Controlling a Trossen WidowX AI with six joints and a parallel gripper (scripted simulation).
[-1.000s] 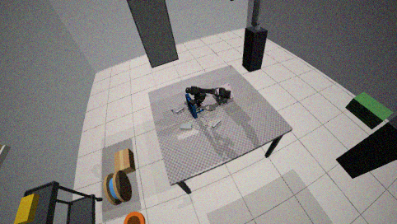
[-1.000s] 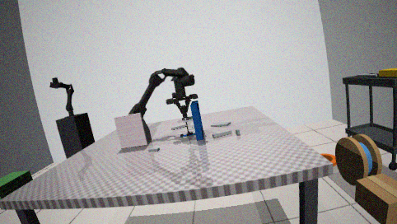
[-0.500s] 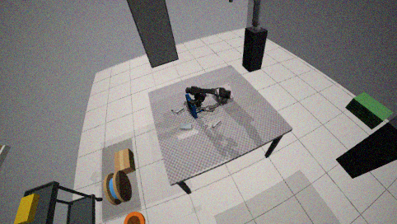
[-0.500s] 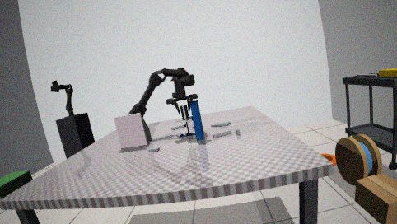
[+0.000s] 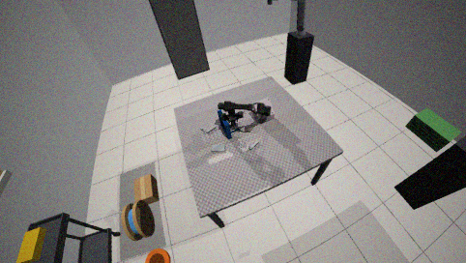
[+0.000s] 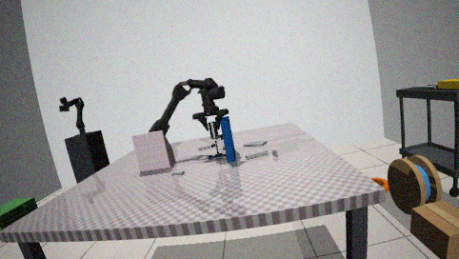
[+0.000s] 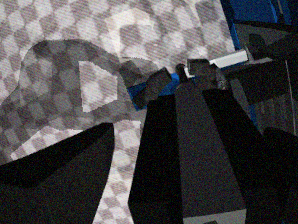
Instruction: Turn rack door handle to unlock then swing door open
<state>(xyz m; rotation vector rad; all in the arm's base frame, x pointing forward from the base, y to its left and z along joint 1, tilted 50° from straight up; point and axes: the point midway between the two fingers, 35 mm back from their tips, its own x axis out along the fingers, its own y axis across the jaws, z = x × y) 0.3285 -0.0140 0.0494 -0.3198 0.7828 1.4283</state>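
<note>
The rack's tall blue panel (image 5: 224,125) (image 6: 229,139) stands upright on the table. Thin dark and white parts stand beside it; which is the door and which the frame I cannot tell. In the wrist view a blue frame part (image 7: 252,11) shows at the top right. My gripper (image 6: 212,122) (image 7: 190,136) points down over the rack's top, beside the blue panel. Its fingers are spread and I see nothing gripped. Small dark grey parts (image 7: 200,67) lie just beyond the fingertips. The handle, its turn and the door angle are too small or hidden to tell, as is any contact.
A pale box (image 6: 153,151) stands near the arm's base in the exterior view. Small flat grey pieces lie around the rack, such as one piece (image 5: 218,148) and another piece (image 6: 257,155). A small piece (image 6: 177,173) lies beside the box. The table's edge (image 6: 190,229) is at the front.
</note>
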